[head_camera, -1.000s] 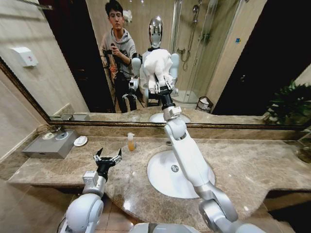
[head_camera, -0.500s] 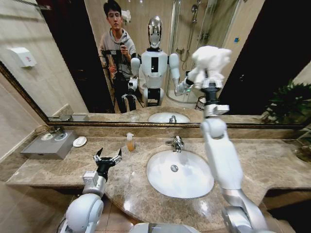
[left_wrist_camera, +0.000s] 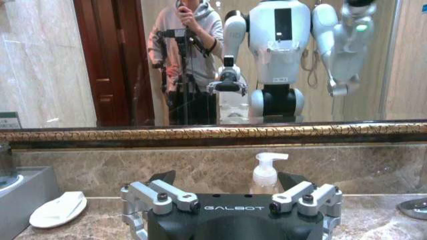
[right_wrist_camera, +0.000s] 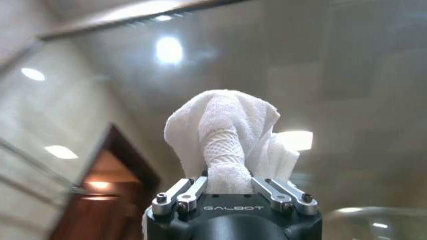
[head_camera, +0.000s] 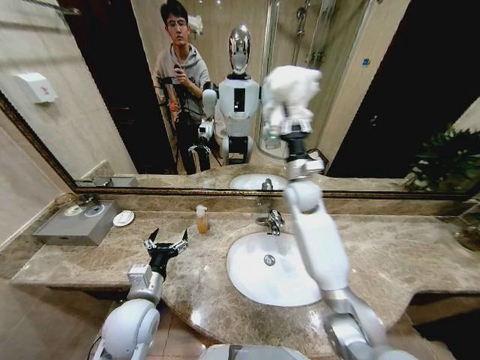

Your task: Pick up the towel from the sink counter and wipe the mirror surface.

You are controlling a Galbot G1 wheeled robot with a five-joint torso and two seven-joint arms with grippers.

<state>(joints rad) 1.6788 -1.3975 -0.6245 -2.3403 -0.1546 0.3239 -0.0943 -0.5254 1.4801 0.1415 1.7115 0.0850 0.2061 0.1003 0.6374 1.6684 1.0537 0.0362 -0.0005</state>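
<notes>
High against the wide, bronze-framed wall mirror [head_camera: 90, 90], the right gripper [head_camera: 289, 124] stood raised on its long white arm, above the back edge of the mottled beige-brown marble sink counter [head_camera: 390, 255]. Its jaws were clamped on the small white terry towel [head_camera: 289, 88], which bunched up out of them in a soft wad and sat at the glass, though I could not tell whether it was actually touching. From the wrist, the towel [right_wrist_camera: 225, 145] showed pinched between the metal fingers [right_wrist_camera: 183, 192], its folds spilling to either side.

At the counter's curved front edge, left of the oval white basin [head_camera: 274, 268], the left gripper [head_camera: 166, 243] hung well above the marble with its jaws spread wide and nothing in them. Beyond it, near the back edge, stood a small pump bottle of amber soap [head_camera: 201, 218], and farther toward the left end lay a round white soap dish [head_camera: 124, 217] beside a grey box [head_camera: 79, 222]. The chrome faucet [head_camera: 273, 220] rose behind the basin.
</notes>
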